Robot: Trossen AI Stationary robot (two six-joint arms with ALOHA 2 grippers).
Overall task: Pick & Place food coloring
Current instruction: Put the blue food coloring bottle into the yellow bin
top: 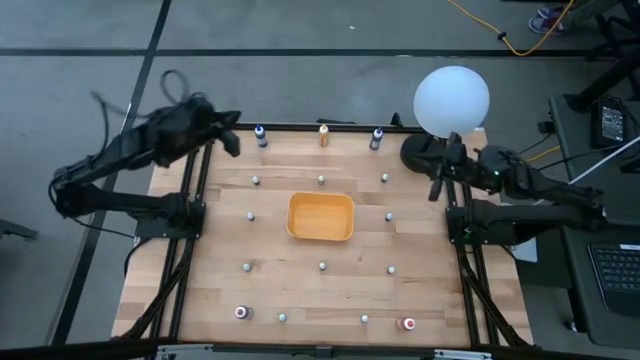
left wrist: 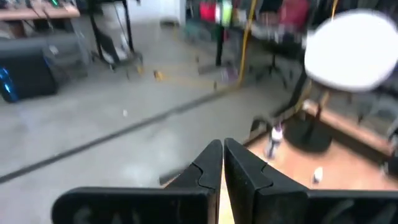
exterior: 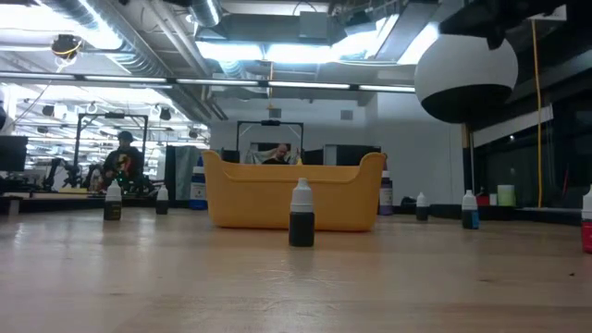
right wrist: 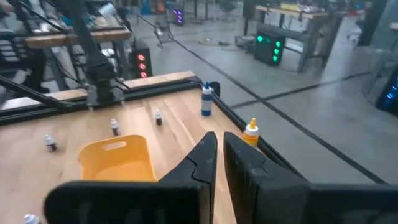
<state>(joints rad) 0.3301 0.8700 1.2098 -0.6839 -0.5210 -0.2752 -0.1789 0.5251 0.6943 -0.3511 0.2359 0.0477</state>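
Observation:
Many tiny food coloring bottles stand upright, spread over the wooden table: whitish dots such as one (top: 322, 265), two blue-capped ones (top: 261, 136) (top: 376, 138) and an orange one (top: 324, 134) at the far edge, and red ones (top: 241, 313) (top: 407, 324) near the front. In the low view a dark bottle (exterior: 302, 215) stands before the tray. My left gripper (top: 232, 140) (left wrist: 222, 158) hovers shut over the far left corner, holding nothing. My right gripper (top: 437, 185) (right wrist: 220, 149) is shut and empty by the right edge.
An orange-yellow tray (top: 321, 217) (exterior: 294, 190) (right wrist: 118, 158) sits at the table's middle. A white globe lamp (top: 452, 100) (exterior: 465, 69) on a dark base stands at the far right corner. Black frame rails run along the table's left and right edges.

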